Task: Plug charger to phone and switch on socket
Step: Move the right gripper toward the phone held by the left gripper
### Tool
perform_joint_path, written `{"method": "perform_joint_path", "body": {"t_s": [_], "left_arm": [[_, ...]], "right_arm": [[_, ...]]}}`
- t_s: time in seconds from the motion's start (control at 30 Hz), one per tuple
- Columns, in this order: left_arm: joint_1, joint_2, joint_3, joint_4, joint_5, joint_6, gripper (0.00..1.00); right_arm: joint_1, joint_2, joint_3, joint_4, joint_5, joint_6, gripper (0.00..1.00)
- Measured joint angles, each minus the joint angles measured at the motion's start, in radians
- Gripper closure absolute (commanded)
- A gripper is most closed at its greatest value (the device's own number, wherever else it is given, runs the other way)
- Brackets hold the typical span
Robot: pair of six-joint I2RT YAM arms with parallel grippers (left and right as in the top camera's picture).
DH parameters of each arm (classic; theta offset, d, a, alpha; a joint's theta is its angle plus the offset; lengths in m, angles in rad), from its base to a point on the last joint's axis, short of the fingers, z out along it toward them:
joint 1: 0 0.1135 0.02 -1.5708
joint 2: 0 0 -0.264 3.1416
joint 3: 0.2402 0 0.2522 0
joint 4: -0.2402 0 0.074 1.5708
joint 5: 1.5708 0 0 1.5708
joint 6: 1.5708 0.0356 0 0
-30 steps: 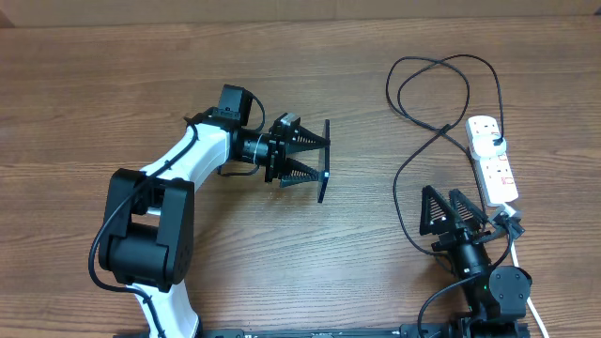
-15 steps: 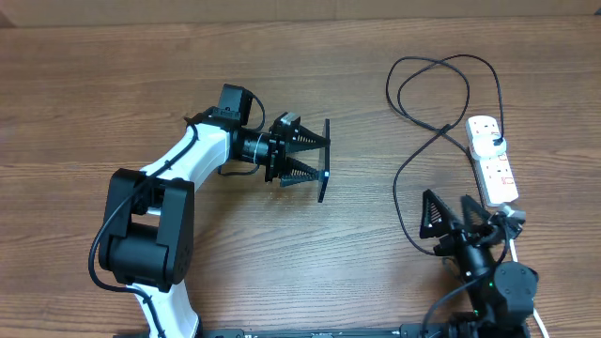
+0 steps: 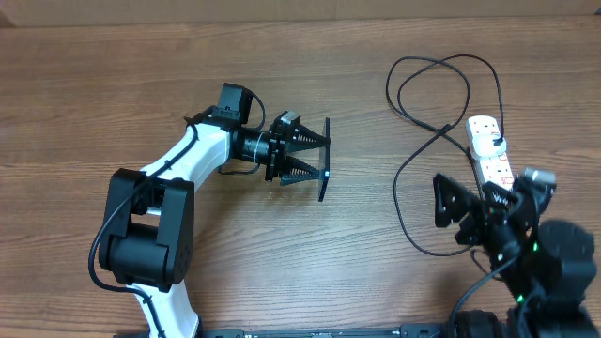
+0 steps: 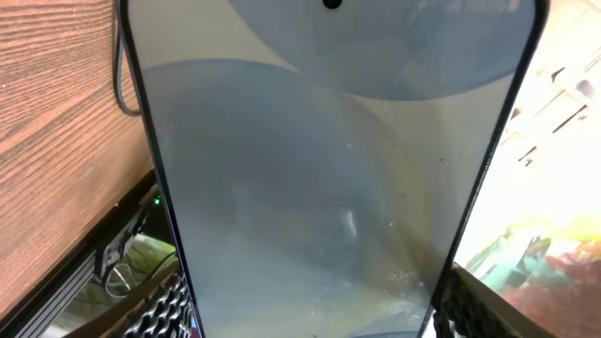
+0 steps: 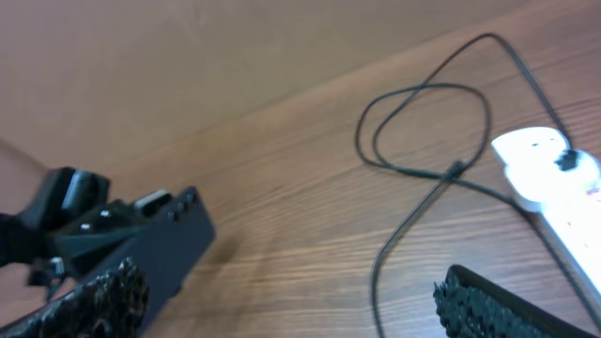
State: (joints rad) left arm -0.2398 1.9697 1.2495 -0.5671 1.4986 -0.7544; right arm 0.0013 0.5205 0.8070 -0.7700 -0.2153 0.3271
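My left gripper (image 3: 308, 161) is shut on the phone (image 3: 324, 160), holding it on edge above the table, where it shows as a thin dark bar. In the left wrist view the phone's pale screen (image 4: 329, 169) fills the frame between the gripper's fingers (image 4: 167, 312). The charger's thin black cable (image 3: 413, 160) loops over the table, and its adapter (image 3: 498, 142) sits in the white socket strip (image 3: 493, 161). My right gripper (image 3: 467, 212) hovers open and holding nothing just left of the strip's near end. Its wrist view shows the cable (image 5: 423, 174), the strip (image 5: 549, 178) and the phone's dark back (image 5: 160, 249).
The wooden table (image 3: 141, 75) stretches behind and to the left. The cable's big loop (image 3: 441, 70) lies at the back right. The left arm's black base (image 3: 212, 333) stands at the front left.
My right gripper has lifted and swung right, toward the near end of the socket strip. The left arm and the phone have not moved.
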Motion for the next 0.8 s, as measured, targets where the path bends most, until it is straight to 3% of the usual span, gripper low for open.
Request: {"method": "perform_joint_path", "body": {"t_s": [0.2,0.43,0.8], "left_arm": [[0.000,0.000,0.000,0.018,-0.003,-0.003,0.55],[0.000,0.000,0.000,0.022,-0.003,-0.003,0.55],[0.000,0.000,0.000,0.022,-0.003,-0.003,0.55]], "right_arm": [[0.023,0.228,0.161,-0.114,-0.110,0.010,0.01],[0.244,0.434,0.233,-0.142,-0.179,0.039,0.00],[0.501,0.468,0.256,-0.074,-0.204,0.214,0.00]]}}
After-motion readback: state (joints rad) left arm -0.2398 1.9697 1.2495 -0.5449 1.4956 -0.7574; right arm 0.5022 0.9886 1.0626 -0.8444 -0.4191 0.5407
